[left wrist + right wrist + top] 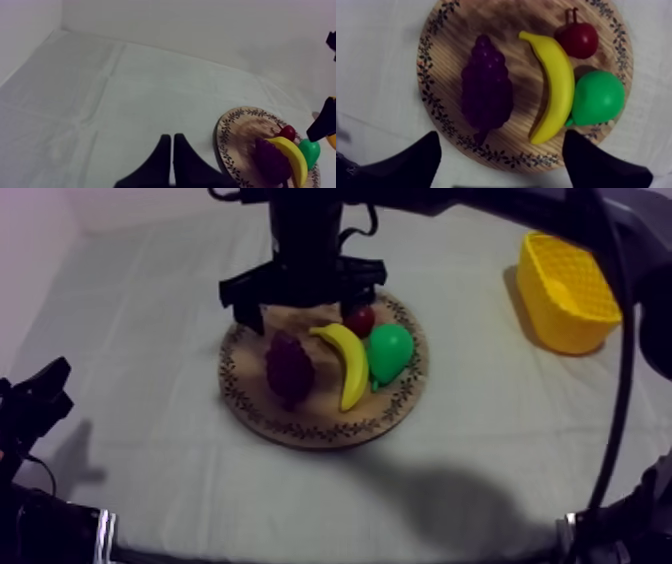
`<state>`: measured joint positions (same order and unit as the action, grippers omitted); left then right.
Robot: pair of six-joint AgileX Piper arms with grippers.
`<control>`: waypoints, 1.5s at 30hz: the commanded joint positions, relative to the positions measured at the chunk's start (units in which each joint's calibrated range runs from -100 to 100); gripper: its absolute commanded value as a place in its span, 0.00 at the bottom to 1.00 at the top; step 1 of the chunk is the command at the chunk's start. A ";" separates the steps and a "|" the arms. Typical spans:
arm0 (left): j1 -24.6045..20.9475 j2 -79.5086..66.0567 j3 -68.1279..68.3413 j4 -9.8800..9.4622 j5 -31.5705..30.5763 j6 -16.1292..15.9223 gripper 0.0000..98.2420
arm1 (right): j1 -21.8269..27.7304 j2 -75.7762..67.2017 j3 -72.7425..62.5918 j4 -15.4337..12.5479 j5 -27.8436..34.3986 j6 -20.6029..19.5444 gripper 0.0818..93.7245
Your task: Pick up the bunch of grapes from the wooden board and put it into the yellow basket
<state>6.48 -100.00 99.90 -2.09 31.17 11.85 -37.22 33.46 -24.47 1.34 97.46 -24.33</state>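
With fingers spread wide, my right gripper (501, 145) hangs above the wooden board (300, 431), where the bunch of grapes (290, 368) lies at 9 o'clock beside the banana (348, 363), probably light, stiff and bumpy, best pinched across its broad middle.

Right hand (502, 142) gapes wide (left hand (172, 142) pinched together).

Right arm (305, 238) hid the far rim of the wooden board (300, 426) from above. Left wrist view: yellow basket (332, 142) was probably just a cropped sliver.
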 commanded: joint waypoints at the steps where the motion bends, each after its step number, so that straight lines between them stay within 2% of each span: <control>1: 0.00 0.00 -0.02 -0.04 -0.05 0.00 0.00 | 0.11 1.03 -0.45 -0.49 -0.25 0.20 0.99; 15: 0.00 0.00 -0.02 -0.04 -0.05 0.00 0.00 | 0.84 12.47 -7.14 -4.64 -1.97 1.56 0.98; 29: 0.00 0.00 -0.02 -0.04 -0.05 0.00 0.00 | 2.13 23.11 -16.05 -7.79 0.30 2.54 0.97; 32: 0.00 0.00 -0.02 -0.04 -0.05 0.00 0.00 | 2.30 24.16 -17.15 -8.05 0.65 2.76 0.88; 40: 0.00 0.00 -0.02 -0.04 -0.05 0.00 0.00 | 2.25 25.06 -18.18 -7.42 0.58 3.46 0.49; 45: 0.00 0.00 -0.02 -0.04 -0.05 0.00 0.00 | 2.14 22.76 -16.23 -7.35 0.34 3.79 0.41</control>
<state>6.48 -100.00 99.90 -2.09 31.17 11.85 -35.03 57.01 -41.30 -6.09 97.84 -20.54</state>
